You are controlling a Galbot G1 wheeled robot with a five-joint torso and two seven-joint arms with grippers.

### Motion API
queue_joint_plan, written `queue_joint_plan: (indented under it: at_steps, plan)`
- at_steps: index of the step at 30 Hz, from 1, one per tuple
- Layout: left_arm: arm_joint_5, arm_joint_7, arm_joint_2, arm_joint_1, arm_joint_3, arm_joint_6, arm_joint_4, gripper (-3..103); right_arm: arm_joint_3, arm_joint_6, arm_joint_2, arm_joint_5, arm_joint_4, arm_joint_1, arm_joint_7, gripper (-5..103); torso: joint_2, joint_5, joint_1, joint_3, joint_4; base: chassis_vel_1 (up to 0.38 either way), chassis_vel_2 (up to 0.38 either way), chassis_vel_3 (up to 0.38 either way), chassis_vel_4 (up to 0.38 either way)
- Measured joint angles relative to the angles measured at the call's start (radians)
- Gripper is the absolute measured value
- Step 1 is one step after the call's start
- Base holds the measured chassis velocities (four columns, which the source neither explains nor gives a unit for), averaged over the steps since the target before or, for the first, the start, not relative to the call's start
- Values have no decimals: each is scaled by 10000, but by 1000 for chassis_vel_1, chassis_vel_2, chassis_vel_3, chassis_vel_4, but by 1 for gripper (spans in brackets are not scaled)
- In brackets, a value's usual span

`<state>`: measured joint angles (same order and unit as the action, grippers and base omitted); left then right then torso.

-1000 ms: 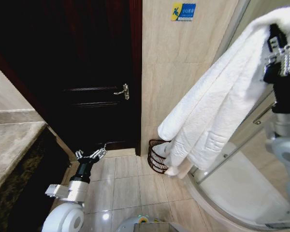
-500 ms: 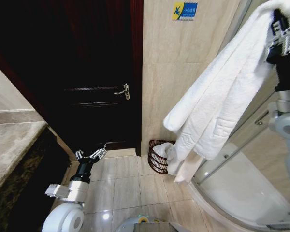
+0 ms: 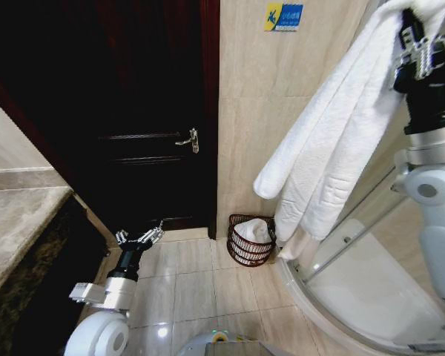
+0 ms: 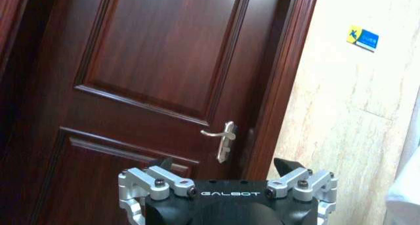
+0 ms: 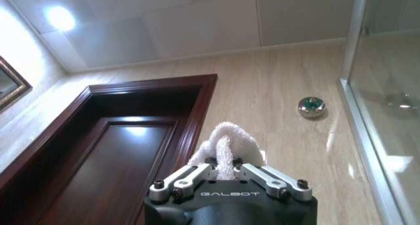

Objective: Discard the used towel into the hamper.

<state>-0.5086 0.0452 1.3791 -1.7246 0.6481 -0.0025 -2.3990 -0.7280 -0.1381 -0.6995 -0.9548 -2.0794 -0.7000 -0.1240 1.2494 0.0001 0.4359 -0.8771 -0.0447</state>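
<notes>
The right gripper [image 3: 423,52] was raised high, well above the hamper [image 3: 250,241], with its jaws closed on a fold of the white towel [image 3: 334,141]; the right wrist view showed the towel [image 5: 226,146] pinched between the two fingers [image 5: 190,178]. The towel hung down in long folds from the gripper, and its lower end reached the hamper's rim, with some white cloth lying inside the hamper. The hamper stood on the tiled floor [image 3: 193,289] against the beige wall [image 3: 282,89], just beside the dark wooden door [image 3: 133,111] and next to the curved shower base [image 3: 371,297]. The left gripper [image 3: 139,239] was held well above the floor, well apart from the hamper, with its jaws spread and holding nothing.
</notes>
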Motion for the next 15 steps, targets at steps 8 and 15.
queue_joint_plan:
  at_steps: [8,15]
  plan:
    - [0,0,0,0,0,0,0,100,1262,-401,-423,401,823,1042,-247,7,-1,-1,0,0,-1,0,0,0,0]
    - [0,0,0,0,0,0,0,100,2186,-587,-872,1018,1616,2119,-342,7,-1,-2,0,0,1,0,0,0,0]
